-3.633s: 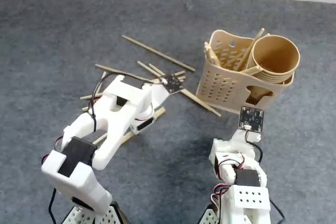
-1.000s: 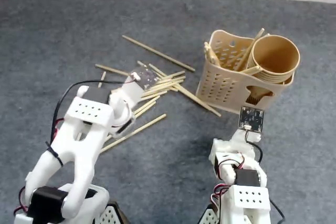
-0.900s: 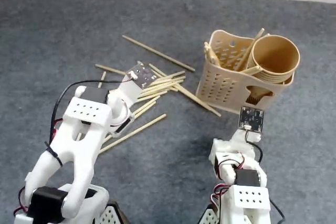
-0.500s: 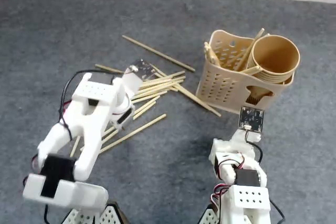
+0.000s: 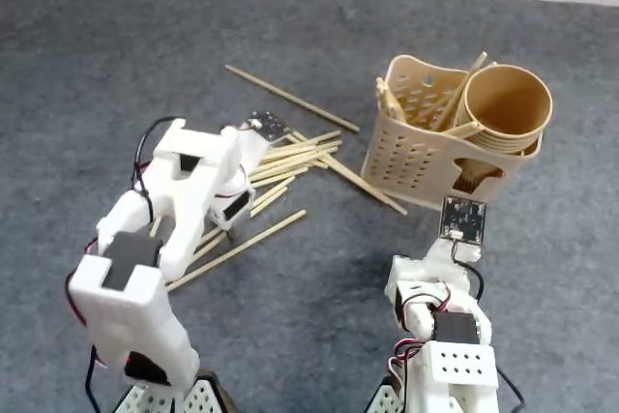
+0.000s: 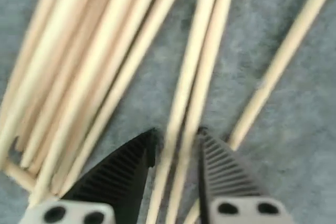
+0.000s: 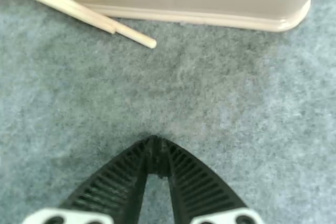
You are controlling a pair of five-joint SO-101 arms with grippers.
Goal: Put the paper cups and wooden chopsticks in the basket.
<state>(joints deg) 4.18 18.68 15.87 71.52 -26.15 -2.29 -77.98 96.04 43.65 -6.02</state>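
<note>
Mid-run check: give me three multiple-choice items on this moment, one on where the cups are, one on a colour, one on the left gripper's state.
1. Where are the paper cups relative to the basket?
A. beside it
B. stacked inside it
C. underneath it

2. What colour is the basket?
A. blue
B. black
C. beige

3. What state is the left gripper in?
A. open astride two chopsticks
B. shut on one cup
C. shut, empty

Answers:
1 B, the high view shows the cups' rim standing above the basket's wall.
2 C, its perforated walls are beige.
3 A, the left wrist view shows both sticks running between its parted jaws.
</note>
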